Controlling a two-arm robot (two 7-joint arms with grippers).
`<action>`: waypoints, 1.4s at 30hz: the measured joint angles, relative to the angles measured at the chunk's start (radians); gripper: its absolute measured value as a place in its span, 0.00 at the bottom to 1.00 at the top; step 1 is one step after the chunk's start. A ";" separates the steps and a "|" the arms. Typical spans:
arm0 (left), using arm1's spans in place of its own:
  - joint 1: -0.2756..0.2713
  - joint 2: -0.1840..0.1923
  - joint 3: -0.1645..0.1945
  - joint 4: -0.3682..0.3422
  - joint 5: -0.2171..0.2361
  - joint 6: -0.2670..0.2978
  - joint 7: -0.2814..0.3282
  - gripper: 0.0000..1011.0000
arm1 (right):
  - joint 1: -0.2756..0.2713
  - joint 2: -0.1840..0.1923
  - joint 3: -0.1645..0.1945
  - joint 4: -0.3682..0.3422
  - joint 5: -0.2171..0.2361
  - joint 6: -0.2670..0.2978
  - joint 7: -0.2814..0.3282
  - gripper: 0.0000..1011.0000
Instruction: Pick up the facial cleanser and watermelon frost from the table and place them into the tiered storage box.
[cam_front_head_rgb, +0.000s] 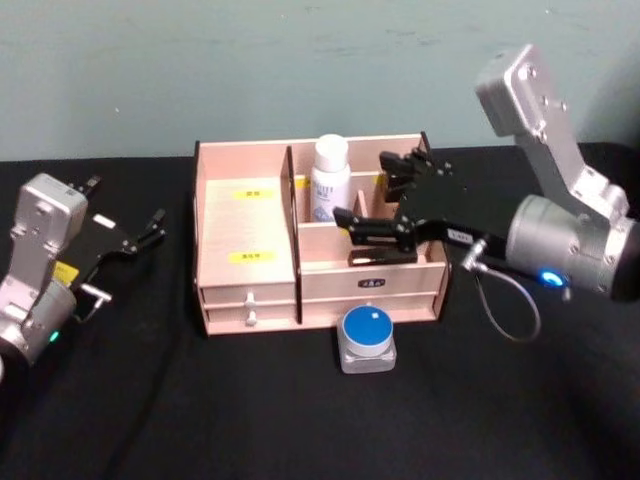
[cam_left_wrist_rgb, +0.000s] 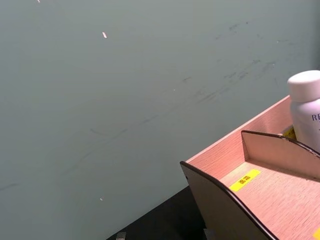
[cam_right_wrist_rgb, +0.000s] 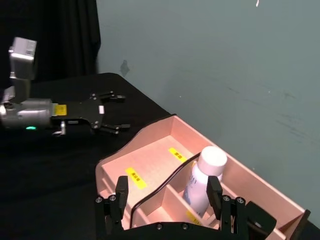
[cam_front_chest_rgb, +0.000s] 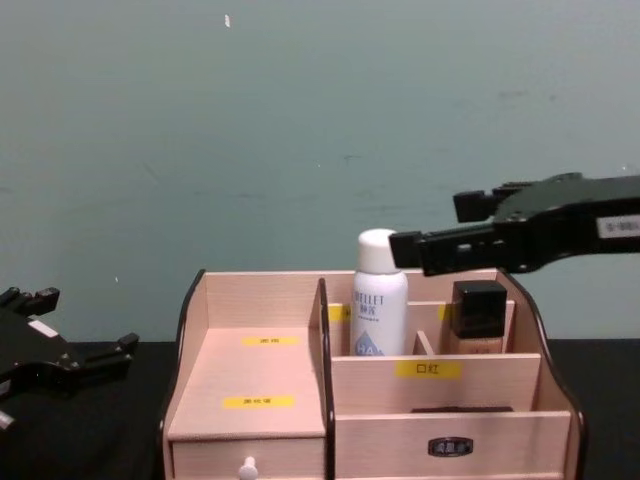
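Fingers of the left gripper are spread apart; it hangs low over the black counter at the far left, well apart from the tiered storage box. That box stands at the middle of the counter with its two small drawers facing near. Its left half is a stepped tray with yellow labels, and its right half is split into small compartments. The facial cleanser, a white bottle with a white cap, stands upright in the far compartment just right of the centre divider. The watermelon frost, a small grey container with a round blue top, rests on the counter just near the box's front. Over the right-hand compartments hovers the right gripper, its fingers wide open, just right of the cleanser. A dark-capped bottle stands in the far right compartment.
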 joint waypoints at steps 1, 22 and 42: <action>0.000 0.000 0.000 0.000 0.000 0.000 0.000 0.99 | -0.011 0.007 0.005 -0.012 0.004 0.002 -0.004 0.99; 0.000 0.000 0.000 0.000 0.000 0.000 0.000 0.99 | -0.264 0.106 0.065 -0.184 0.025 0.057 -0.115 0.99; 0.000 0.000 0.000 0.000 0.000 0.000 0.000 0.99 | -0.307 0.054 -0.003 -0.171 -0.090 0.207 -0.184 0.99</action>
